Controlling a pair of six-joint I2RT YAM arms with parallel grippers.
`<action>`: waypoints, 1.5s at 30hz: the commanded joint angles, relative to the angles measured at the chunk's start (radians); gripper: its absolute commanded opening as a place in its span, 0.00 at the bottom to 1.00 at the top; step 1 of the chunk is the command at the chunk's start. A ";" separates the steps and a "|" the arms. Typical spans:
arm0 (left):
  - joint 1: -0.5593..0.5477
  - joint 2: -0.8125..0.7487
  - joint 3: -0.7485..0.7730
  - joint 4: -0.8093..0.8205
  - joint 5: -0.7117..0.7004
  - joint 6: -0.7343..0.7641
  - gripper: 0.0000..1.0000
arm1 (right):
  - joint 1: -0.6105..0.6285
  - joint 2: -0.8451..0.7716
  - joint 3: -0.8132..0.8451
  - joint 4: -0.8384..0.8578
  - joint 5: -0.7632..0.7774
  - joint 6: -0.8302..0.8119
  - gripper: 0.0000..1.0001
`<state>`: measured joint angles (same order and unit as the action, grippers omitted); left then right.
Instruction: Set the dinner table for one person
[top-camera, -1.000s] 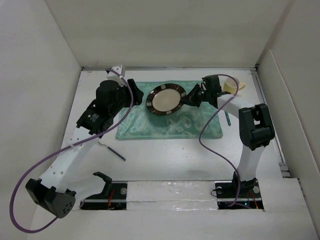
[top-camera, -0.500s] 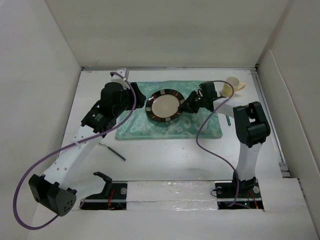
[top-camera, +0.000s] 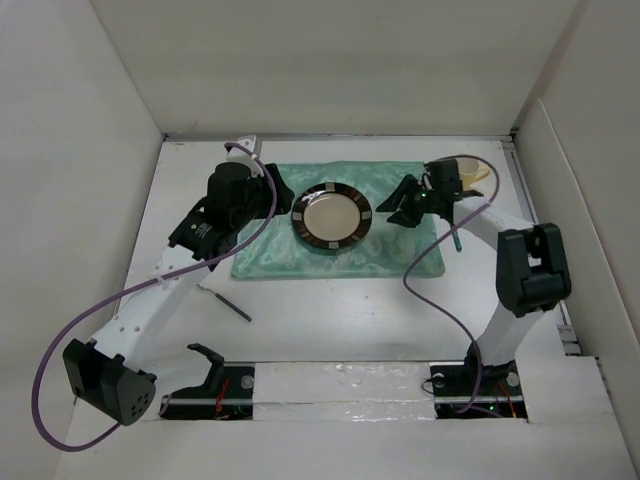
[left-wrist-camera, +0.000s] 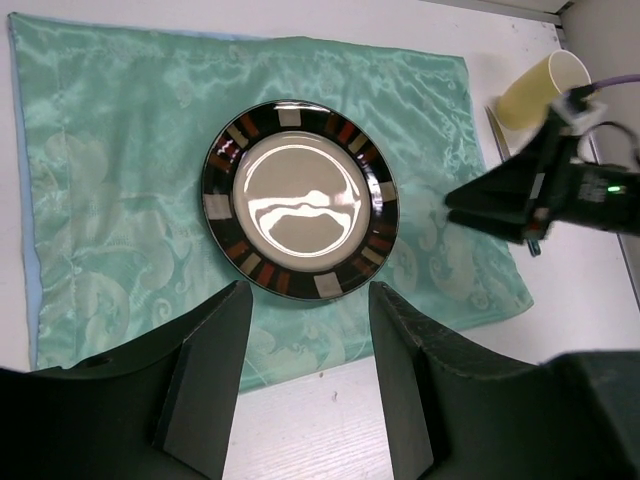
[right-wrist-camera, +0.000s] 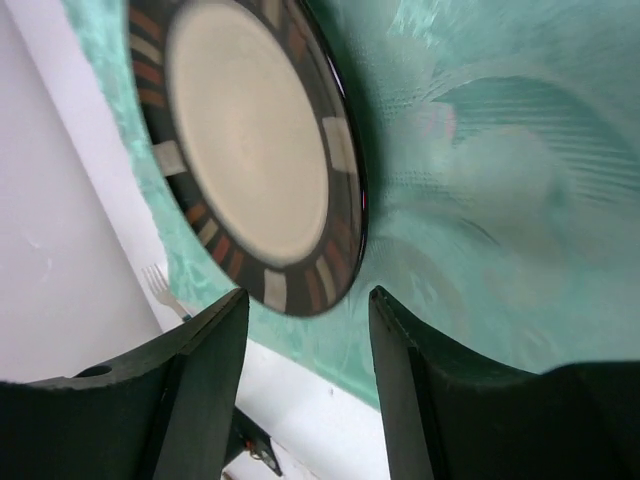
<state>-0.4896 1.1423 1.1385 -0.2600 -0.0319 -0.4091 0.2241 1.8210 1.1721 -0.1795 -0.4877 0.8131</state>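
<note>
A cream plate (top-camera: 333, 217) with a dark patterned rim lies flat on the mint-green placemat (top-camera: 300, 258), which is spread on the white dinner table (top-camera: 330, 310). My right gripper (top-camera: 397, 206) stands open just right of the plate, with a gap between them. In the right wrist view the plate (right-wrist-camera: 245, 150) lies ahead of the open gripper (right-wrist-camera: 308, 295), and nothing is between the fingers. My left gripper (top-camera: 276, 200) hovers open at the plate's left. Its wrist view shows the plate (left-wrist-camera: 300, 200) beyond the empty gripper (left-wrist-camera: 310, 290).
A pale yellow cup (top-camera: 470, 170) stands upright behind the right wrist, at the placemat's far right corner. A teal-handled utensil (top-camera: 456, 238) lies right of the placemat. A fork (top-camera: 228, 301) with a dark handle lies in front of the placemat's left corner.
The right gripper has opened, let go of the plate's rim and drawn back to the right. The plate has come a little nearer and now lies flat. The left gripper shifted slightly.
</note>
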 joint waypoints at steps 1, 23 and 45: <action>-0.001 -0.006 0.040 0.047 -0.014 0.016 0.47 | -0.115 -0.144 -0.041 -0.075 0.017 -0.113 0.55; -0.001 0.010 0.018 0.134 0.055 0.066 0.19 | -0.342 -0.080 0.015 -0.340 0.615 -0.373 0.59; -0.001 -0.067 -0.106 0.154 0.043 0.044 0.19 | -0.171 -0.052 0.014 -0.439 0.738 -0.382 0.00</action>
<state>-0.4896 1.1019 1.0527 -0.1535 0.0101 -0.3603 0.0254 1.8381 1.2133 -0.5766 0.1902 0.4225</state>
